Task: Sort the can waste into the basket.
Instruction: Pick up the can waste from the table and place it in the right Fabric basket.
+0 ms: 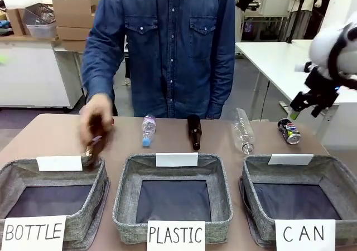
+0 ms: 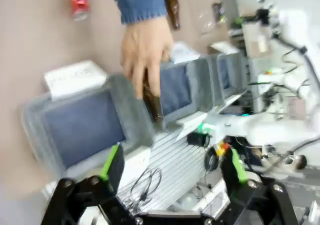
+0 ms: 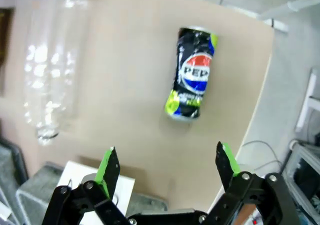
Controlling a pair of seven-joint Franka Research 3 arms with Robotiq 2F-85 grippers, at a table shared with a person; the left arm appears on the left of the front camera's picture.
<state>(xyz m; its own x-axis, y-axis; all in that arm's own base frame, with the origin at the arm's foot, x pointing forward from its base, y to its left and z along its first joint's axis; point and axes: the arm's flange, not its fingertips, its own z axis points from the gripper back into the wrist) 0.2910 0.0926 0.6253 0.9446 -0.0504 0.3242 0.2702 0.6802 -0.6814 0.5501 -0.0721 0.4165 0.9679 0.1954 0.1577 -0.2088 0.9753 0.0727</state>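
The dark can (image 1: 289, 131) with blue-white markings lies on its side at the table's far right, behind the grey basket signed "CAN" (image 1: 334, 173). Above and to the right of it hangs my right gripper (image 1: 298, 110). In the right wrist view this can (image 3: 192, 72) lies beyond the open right gripper (image 3: 167, 160), apart from the fingers. The red can (image 2: 77, 0) lies on the table far beyond my open left gripper (image 2: 174, 160), which holds nothing. A corner of the CAN basket (image 3: 30, 195) shows at the bottom left.
A person's hand (image 1: 95, 122) holds a brown bottle (image 2: 152, 102) over the edge of the BOTTLE basket (image 1: 95, 198). The PLASTIC basket (image 1: 125, 195) stands in the middle. A small plastic bottle (image 1: 148, 129), a brown bottle (image 1: 194, 131) and a clear bottle (image 1: 243, 131) lie behind the baskets.
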